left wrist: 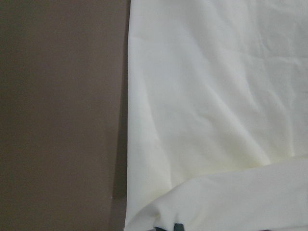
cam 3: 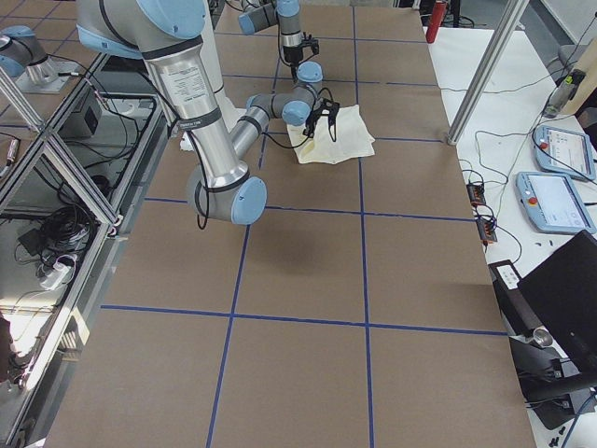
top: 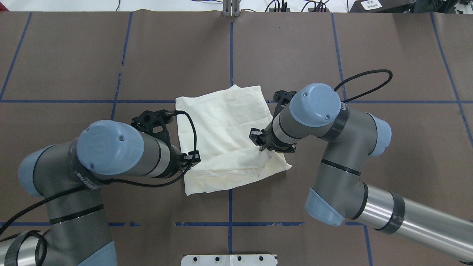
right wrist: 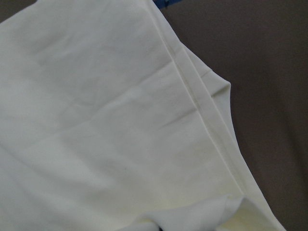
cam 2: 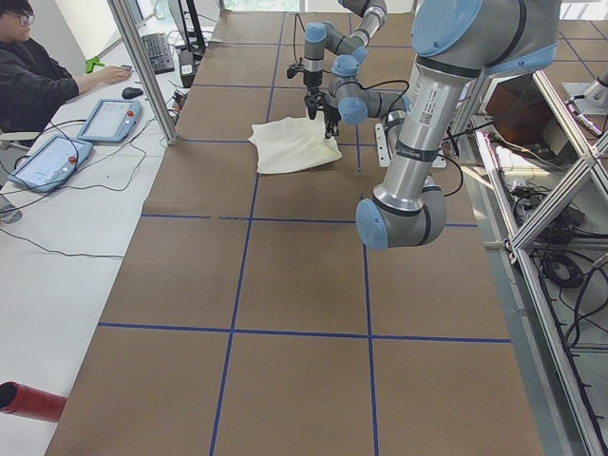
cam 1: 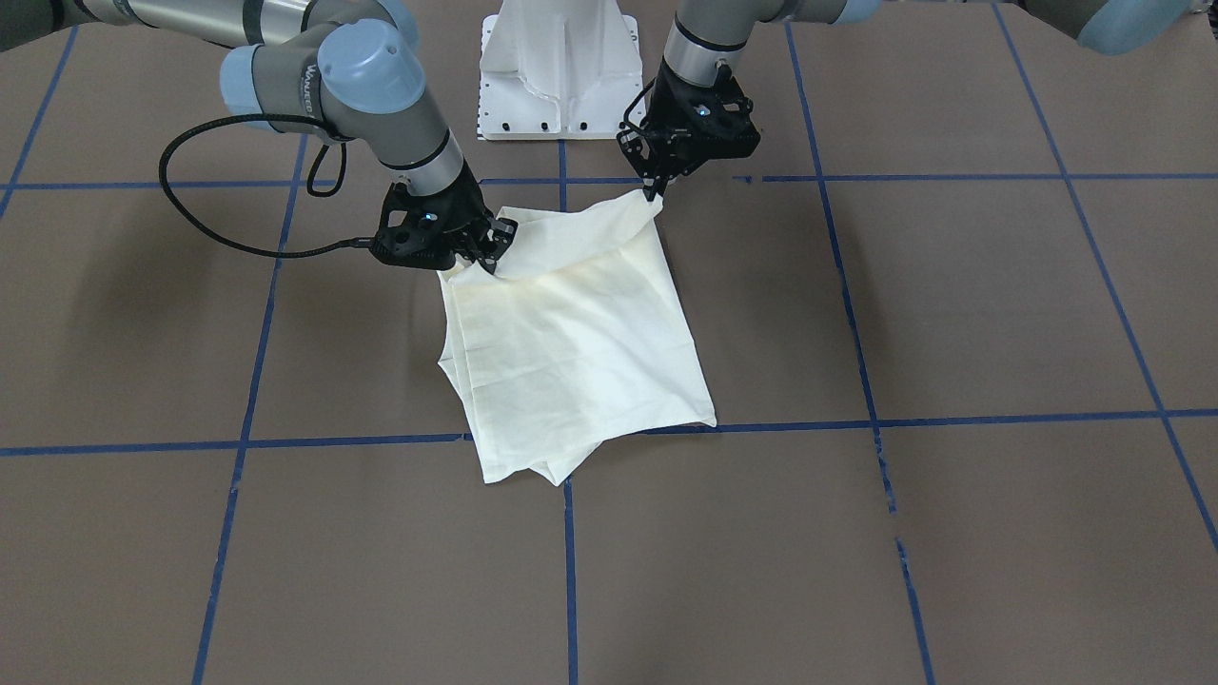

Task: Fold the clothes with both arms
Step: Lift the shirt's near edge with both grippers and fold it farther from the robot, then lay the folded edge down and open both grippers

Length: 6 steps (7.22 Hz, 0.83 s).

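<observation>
Shirt (cam 1: 580, 352) of soft, matte cream cloth lies folded into a rough rectangle at mid-bench, just in front of the white pedestal base (cam 1: 561, 76). Its slightly longer axis runs from the robot's side outward, skewed a little against the blue tape lines (cam 1: 856, 333) on the brown bench (cam 1: 952, 314). The edge nearest the robot is raised off the surface. The left tool (cam 1: 655, 190) is clenched on one peaked corner of that edge, and the right tool (cam 1: 495, 249) is clenched on the other end. The far part rests flat, with lower layers peeking out at the far corner. Faint creases cross the top, and a stitched hem runs along one side in the right wrist view. Only plain cream shows. Both wrist views crop the fingertips almost entirely.
</observation>
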Tool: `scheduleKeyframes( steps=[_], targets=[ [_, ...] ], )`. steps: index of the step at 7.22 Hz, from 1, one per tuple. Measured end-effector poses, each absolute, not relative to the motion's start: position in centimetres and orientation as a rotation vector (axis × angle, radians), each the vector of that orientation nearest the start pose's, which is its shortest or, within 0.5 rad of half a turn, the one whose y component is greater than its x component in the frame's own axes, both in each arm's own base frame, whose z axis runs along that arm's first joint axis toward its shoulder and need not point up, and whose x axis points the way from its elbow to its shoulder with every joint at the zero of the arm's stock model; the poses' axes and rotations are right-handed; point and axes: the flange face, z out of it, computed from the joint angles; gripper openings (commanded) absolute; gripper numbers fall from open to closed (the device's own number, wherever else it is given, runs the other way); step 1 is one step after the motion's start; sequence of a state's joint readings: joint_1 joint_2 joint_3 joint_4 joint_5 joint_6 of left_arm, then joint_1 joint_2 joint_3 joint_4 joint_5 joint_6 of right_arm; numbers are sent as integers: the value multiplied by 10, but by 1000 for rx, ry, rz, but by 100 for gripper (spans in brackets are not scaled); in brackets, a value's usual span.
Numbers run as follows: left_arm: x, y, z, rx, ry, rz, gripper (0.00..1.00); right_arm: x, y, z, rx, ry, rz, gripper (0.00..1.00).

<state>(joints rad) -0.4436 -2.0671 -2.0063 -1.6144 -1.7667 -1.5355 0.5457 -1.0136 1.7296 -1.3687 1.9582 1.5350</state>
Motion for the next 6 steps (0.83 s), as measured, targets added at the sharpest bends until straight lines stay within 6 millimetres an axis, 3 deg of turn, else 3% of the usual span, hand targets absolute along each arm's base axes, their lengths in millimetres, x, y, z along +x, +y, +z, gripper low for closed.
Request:
scheduleKeyframes(
  steps=[3,5,6],
  targets=[
    [471,-423,208,122,977,-318,0,-516,-489,234,-89,-992,337,0],
    [476,-486,224,184,951,-328,0,-534,-546,219,-98,-968,367,0],
    [480,-515,237,213,948,-330,21,-541,-569,224,-99,-955,378,98]
  ],
)
